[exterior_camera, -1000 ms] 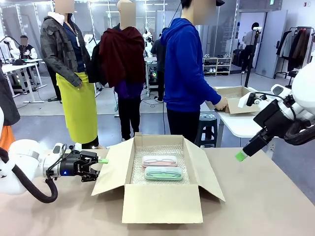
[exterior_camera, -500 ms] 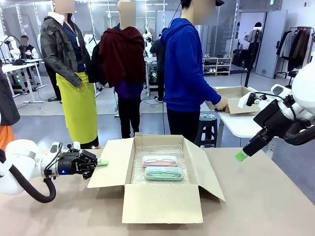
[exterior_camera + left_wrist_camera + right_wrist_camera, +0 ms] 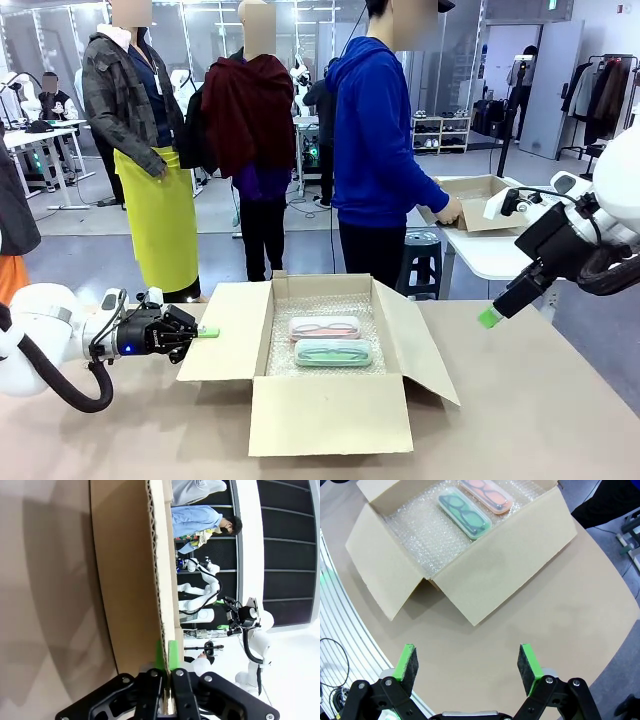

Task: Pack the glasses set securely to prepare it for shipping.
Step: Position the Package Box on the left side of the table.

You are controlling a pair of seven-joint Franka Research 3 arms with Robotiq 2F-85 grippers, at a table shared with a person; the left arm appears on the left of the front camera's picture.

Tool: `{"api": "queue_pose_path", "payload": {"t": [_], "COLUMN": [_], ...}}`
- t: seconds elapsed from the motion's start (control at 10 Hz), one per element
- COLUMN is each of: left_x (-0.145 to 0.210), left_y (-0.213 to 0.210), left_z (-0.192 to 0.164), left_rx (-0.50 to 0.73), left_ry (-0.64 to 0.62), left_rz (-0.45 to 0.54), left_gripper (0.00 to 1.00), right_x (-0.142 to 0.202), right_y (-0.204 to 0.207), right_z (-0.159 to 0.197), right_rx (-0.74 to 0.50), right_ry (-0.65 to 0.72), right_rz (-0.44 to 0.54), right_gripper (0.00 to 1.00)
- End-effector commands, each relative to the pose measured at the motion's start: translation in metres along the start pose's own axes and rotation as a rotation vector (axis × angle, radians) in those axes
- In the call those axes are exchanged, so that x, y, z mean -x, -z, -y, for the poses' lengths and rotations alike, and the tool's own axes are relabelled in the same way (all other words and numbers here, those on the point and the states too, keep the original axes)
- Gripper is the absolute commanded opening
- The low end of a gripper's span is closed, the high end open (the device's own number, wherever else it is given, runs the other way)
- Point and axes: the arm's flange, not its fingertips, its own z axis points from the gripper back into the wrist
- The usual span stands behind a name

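Front view: left gripper [image 3: 207, 331] pinches the box's [image 3: 330, 410] left flap [image 3: 222, 330]; right gripper [image 3: 489, 317] hangs open over the desk's right edge.

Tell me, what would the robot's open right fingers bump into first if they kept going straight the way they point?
Probably the bare tan tabletop, just short of the brown cardboard box. The right gripper hangs open above the table, aimed down at it, though depth is hard to judge.
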Motion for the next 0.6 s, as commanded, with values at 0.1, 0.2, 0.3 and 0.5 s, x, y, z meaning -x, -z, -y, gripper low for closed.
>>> {"api": "queue_pose_path", "payload": {"t": [0.1,0.2,0.3,0.5], "left_x": [0.0,0.0,0.0,-0.02], "left_y": [0.0,0.0,0.0,-0.031], "left_z": [0.0,0.0,0.0,0.013], "left_rx": [0.001,0.001,0.0,-0.024], "left_ry": [0.0,0.0,0.0,0.059], "left_rz": [0.002,0.002,0.0,-0.078], "left_gripper": [0.0,0.0,0.04,0.02], "right_x": [-0.001,-0.001,-0.001,-0.001], "right_y": [0.002,0.002,0.002,0.002], "right_z": [-0.001,-0.001,-0.001,-0.001], "right_rx": [0.01,0.01,0.01,0.01], "right_ry": [-0.005,-0.005,-0.005,-0.005], "right_rz": [0.003,0.003,0.003,0.003], "right_gripper": [1.0,1.0,1.0,1.0]}}
